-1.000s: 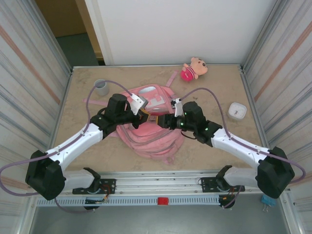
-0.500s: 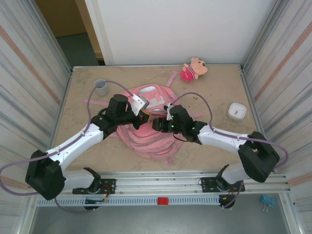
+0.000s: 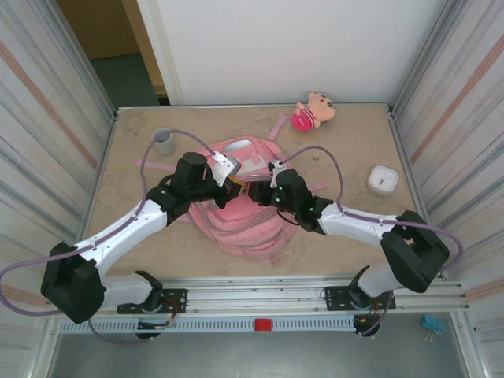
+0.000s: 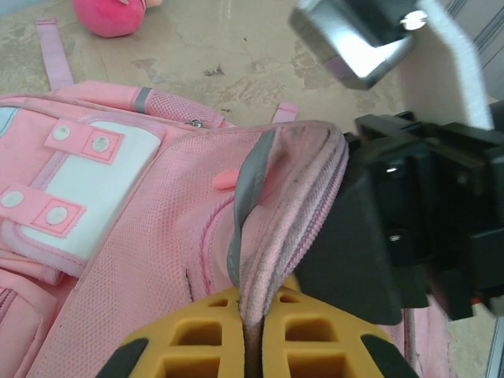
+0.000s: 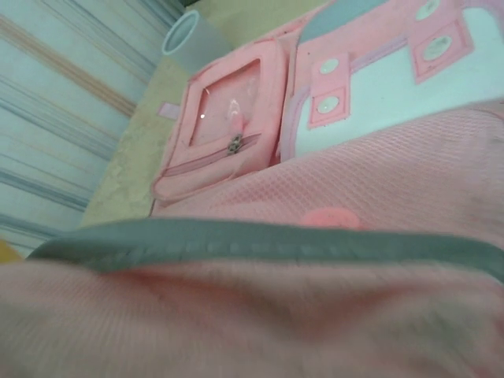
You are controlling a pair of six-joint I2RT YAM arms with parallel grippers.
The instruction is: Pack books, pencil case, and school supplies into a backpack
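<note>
Fabric of the backpack [image 3: 250,228], lying mid-way across the desk [image 3: 346,142], looks soft, light and floppy, best pinched at the zip rim [image 4: 272,205]. From 8 o'clock the left end effector [image 4: 252,331] clamps that rim; from 4 o'clock the right end effector [image 3: 258,193] presses close, grip unclear.

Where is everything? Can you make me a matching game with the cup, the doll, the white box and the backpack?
Things:
1. grey cup
2. plush doll
3. white box
4. backpack

Places:
A. in the middle
B. far left corner
C. right side
D. far edge, right of middle

Pairs: 1-B, 2-D, 3-C, 4-A
</note>
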